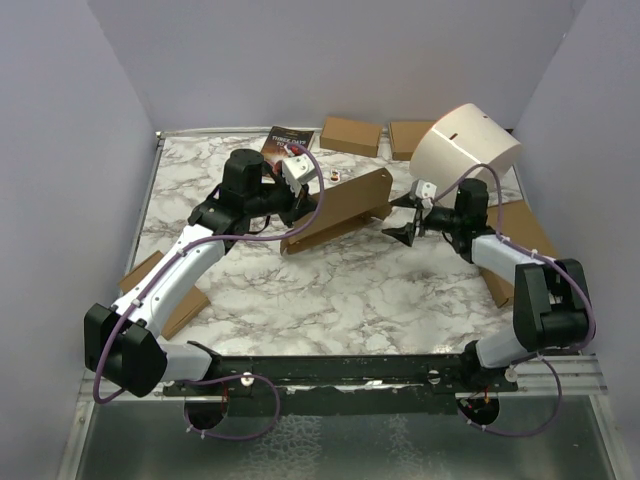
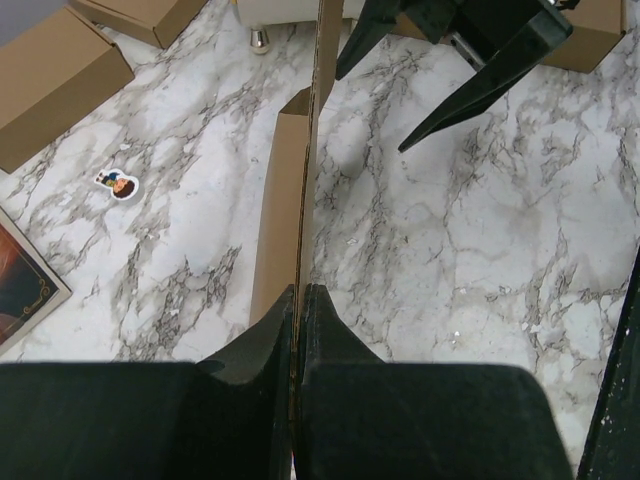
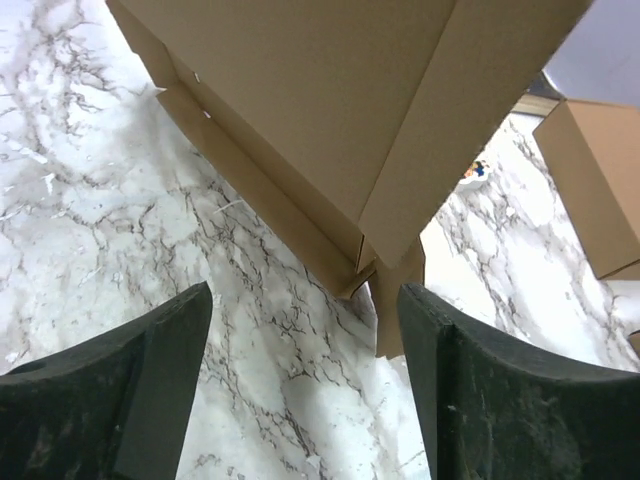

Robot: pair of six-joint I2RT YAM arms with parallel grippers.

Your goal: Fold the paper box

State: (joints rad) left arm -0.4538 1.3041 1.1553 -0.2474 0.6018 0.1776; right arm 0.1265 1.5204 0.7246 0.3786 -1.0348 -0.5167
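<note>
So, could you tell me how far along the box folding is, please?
Partway. Done: the box has panels creased and partly folded, and stands on edge. In hand: the left gripper is shut on its edge, holding it up; the right gripper is open by its other end, not touching. Left: it is no closed box yet; flaps need tucking.

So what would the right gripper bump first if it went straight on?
Most likely the near end of the folded brown cardboard paper box, which sits right ahead of the open right gripper; how far off is hard to tell.
</note>
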